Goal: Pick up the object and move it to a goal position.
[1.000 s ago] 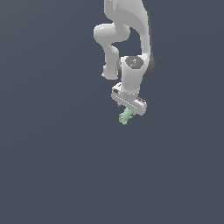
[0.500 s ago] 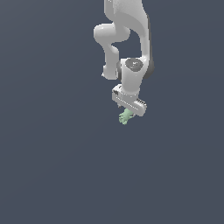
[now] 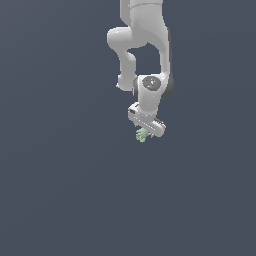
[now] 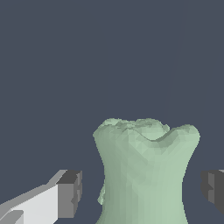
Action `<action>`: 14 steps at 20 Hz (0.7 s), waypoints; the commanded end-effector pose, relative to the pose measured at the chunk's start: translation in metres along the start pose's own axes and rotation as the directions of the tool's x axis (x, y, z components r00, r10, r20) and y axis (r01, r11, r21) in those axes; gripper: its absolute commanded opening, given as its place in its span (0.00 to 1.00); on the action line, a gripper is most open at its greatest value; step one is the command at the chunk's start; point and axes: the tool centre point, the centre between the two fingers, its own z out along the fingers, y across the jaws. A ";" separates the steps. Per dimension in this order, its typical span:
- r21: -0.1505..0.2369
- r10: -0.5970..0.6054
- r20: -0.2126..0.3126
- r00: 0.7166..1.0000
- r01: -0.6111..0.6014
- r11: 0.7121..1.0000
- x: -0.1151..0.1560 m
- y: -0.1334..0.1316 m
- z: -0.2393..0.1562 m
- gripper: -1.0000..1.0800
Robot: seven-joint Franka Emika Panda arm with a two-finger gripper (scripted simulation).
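In the wrist view, going left to right, the first thing is a white finger with a dark grey pad [image 4: 69, 193]. A strip of dark background shows between that pad and the object [image 4: 142, 175]. The object is a pale mint-green lump with a narrower waist and a flared, bumpy upper edge that dips in the middle. On its far side another strip of background separates it from the second dark pad [image 4: 213, 188], only part of which is in frame. So the object sits between the two pads with a visible gap on each side; the gripper [image 4: 141, 190] is spread and is not pressing on it.

In the exterior view the same order holds around the gripper [image 3: 146, 131]. The object [image 3: 142, 134] shows as a tiny green speck at the gripper's lower edge, toward the exterior view's left of the white finger bar, and partly hidden by it. Above the gripper, the white arm [image 3: 144, 45] rises in a bend and leaves the frame at the top. All around the gripper there is only a flat, dark blue-grey surface [image 3: 60, 190]. This view cannot show whether the object rests on that surface or hangs clear of it.
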 end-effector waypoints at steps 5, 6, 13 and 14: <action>0.001 0.000 -0.001 1.000 0.000 1.000 0.000 0.000 0.004 0.00; 0.001 0.000 -0.001 1.000 0.000 1.000 0.000 0.000 0.004 0.00; 0.002 0.000 -0.001 1.000 0.000 1.000 0.000 -0.001 0.003 0.00; 0.002 0.000 -0.001 1.000 0.000 1.000 0.001 -0.001 0.003 0.00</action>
